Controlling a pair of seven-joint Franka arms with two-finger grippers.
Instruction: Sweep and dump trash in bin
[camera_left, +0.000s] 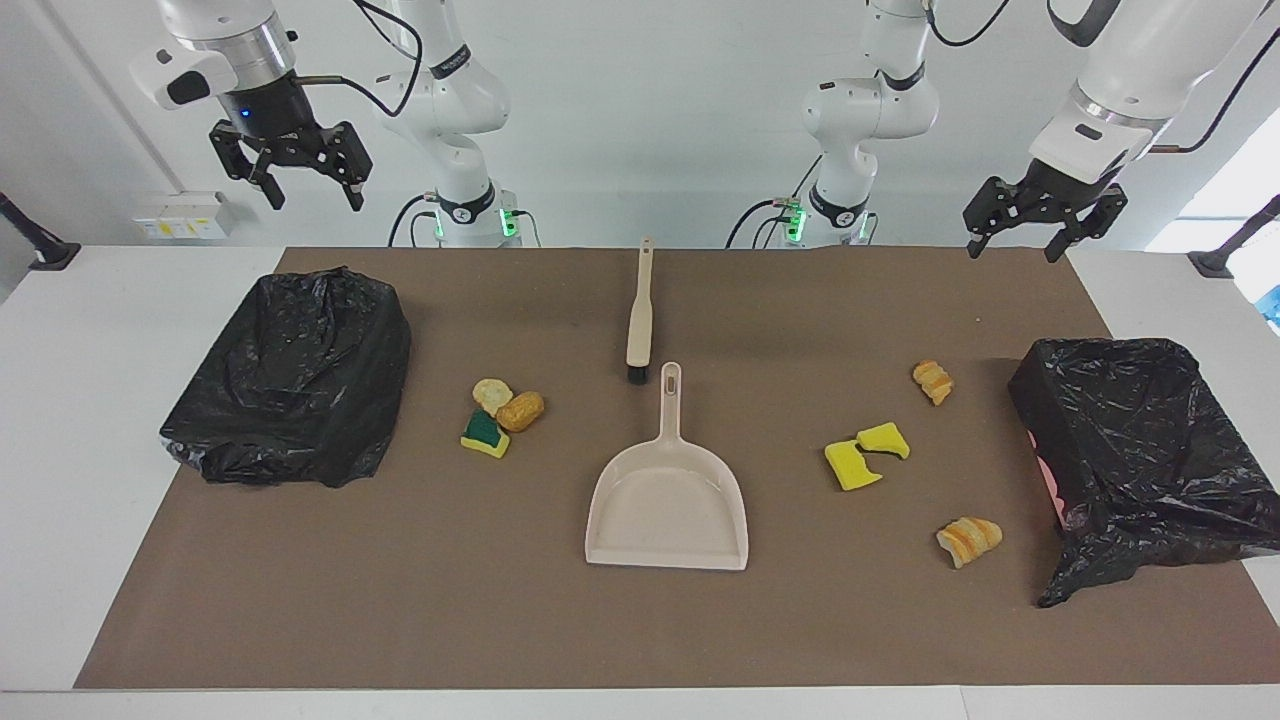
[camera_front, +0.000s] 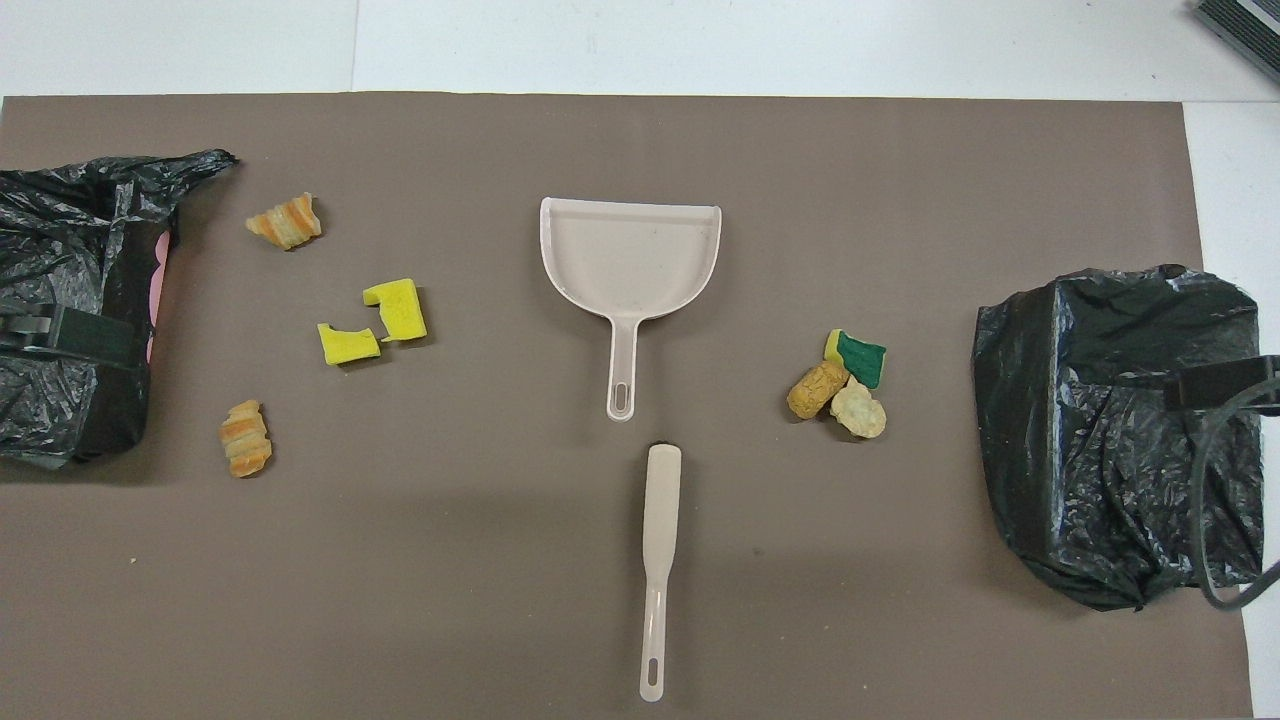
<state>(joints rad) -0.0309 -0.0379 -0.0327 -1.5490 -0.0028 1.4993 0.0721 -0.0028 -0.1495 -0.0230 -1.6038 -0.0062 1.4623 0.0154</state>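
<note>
Trash lies in two groups flanking the dustpan (camera_left: 667, 505): yellow sponge chunks (camera_left: 865, 456) and two bread lumps (camera_left: 968, 540) at its 3 o'clock in the facing view, green-topped sponge piece (camera_left: 484, 433) with two lumps at 9 o'clock. Brush (camera_left: 640, 320) sits at 12. Left gripper (camera_left: 1018, 235) and right gripper (camera_left: 297, 178) both wait raised, fingers spread, holding nothing.

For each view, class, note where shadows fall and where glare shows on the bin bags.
Facing view: soft, even light; the dustpan and brush cast only faint shadows, and the black bag at the right arm's end shows small glints. Overhead view: a broad dim band lies across the mat around the brush, and the bag at the right arm's end shows grey sheen.
</note>
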